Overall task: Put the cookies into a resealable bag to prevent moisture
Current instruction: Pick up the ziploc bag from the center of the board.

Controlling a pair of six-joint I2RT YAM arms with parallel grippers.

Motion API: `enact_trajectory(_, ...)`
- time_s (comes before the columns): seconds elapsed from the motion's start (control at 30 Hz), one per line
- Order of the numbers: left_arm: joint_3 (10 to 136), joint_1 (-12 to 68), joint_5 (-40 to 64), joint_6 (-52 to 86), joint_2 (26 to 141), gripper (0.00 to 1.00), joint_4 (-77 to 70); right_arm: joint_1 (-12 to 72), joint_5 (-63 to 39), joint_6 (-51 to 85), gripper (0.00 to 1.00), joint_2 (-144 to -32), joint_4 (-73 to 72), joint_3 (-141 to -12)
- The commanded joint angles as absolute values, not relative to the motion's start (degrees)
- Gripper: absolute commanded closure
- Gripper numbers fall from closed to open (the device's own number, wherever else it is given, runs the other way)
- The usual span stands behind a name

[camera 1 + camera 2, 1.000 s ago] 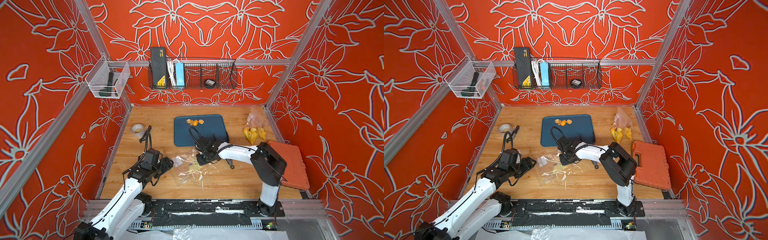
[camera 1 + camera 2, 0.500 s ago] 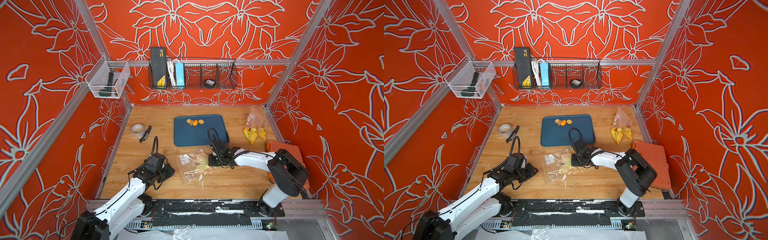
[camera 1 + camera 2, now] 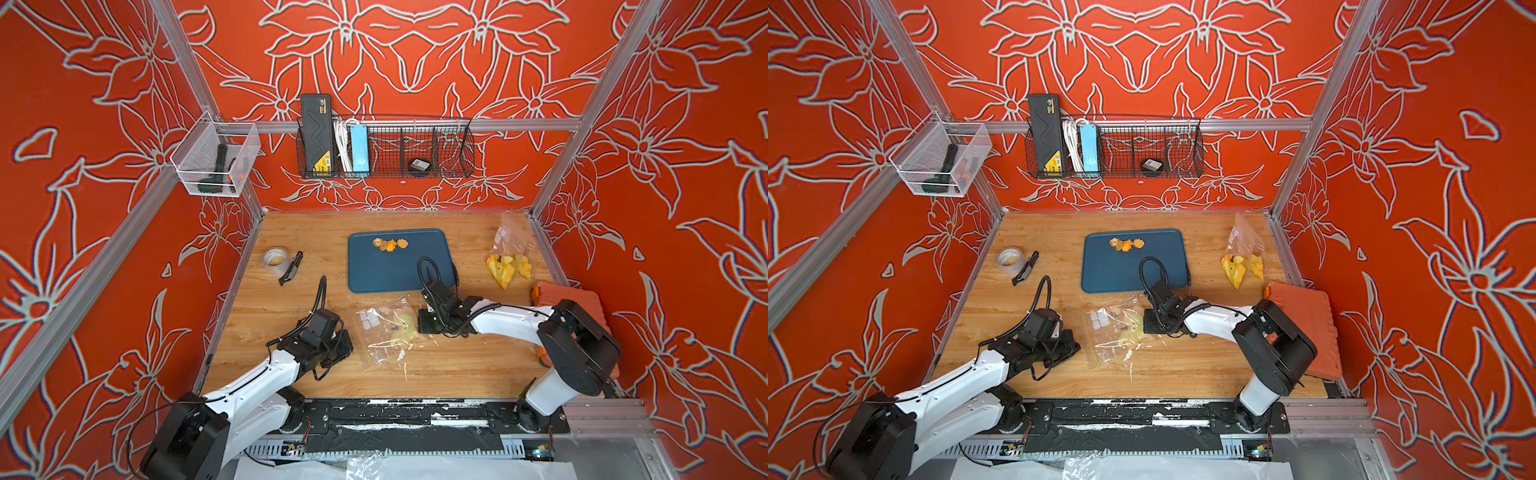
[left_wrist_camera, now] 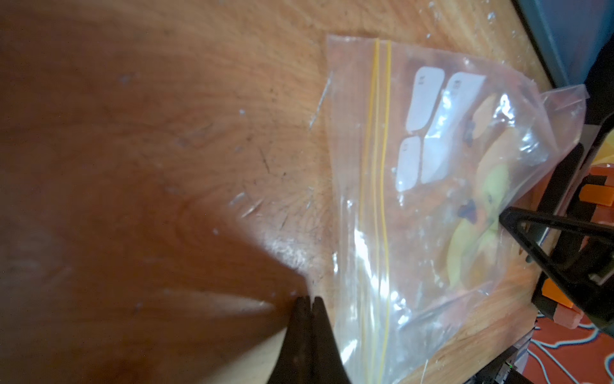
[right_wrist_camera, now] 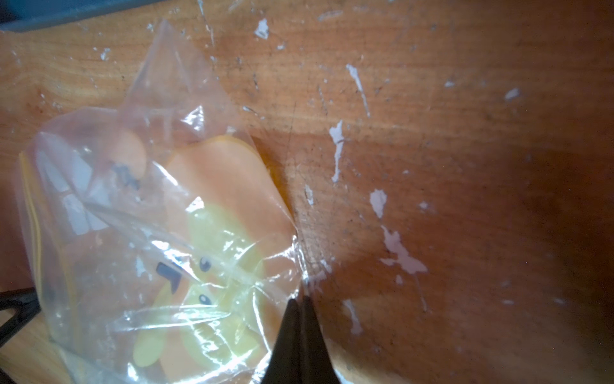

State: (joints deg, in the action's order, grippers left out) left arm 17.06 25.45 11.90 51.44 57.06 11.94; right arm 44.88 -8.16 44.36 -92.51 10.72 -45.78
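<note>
Several small orange and yellow cookies (image 3: 390, 244) (image 3: 1126, 244) lie at the far end of the blue tray (image 3: 395, 272). The clear resealable bag (image 3: 388, 334) (image 3: 1119, 332) (image 4: 432, 199) (image 5: 149, 232), printed with a yellow cartoon, lies flat on the wood in front of the tray. My right gripper (image 3: 422, 328) (image 5: 300, 299) is shut on the bag's crinkled bottom edge. My left gripper (image 3: 349, 353) (image 4: 309, 298) is shut just beside the zip end, with no plastic visible between its tips. A small round tan piece (image 3: 385, 311) shows through the bag; cookie or print, I cannot tell.
A tape roll (image 3: 275, 258) and a black pen-like tool (image 3: 291, 268) lie at the far left. Another clear bag with yellow prints (image 3: 509, 259) sits at the far right, and an orange case (image 3: 569, 297) is at the right edge. A wire basket (image 3: 386, 149) hangs on the back wall.
The left gripper has shut and pulled back a little toward the front, off the bag. The right arm has swung right, its gripper now at the bag's right edge.
</note>
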Motion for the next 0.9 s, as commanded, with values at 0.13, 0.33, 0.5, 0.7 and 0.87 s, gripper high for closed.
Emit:
enact_trajectory(0.13,16.6,26.8,10.6,52.5,60.5,1.00,10.2,44.5,-7.8,45.4,1.00,-91.3,11.6,-44.4)
enact_trajectory(0.33,16.4,26.8,12.3,52.6,59.7,0.99,7.4,44.5,-7.8,45.4,1.00,-91.4,11.3,-43.8)
enact_trajectory(0.5,16.1,26.8,15.0,52.8,58.3,0.89,4.0,44.5,-7.8,45.6,1.00,-91.8,11.0,-43.5)
enact_trajectory(0.7,16.1,26.8,17.5,52.9,58.2,0.75,0.8,44.5,-7.8,45.5,1.00,-92.5,11.2,-43.9)
enact_trajectory(0.87,15.9,26.8,18.0,53.5,57.5,0.65,0.1,44.5,-7.7,45.5,1.00,-92.7,11.3,-43.9)
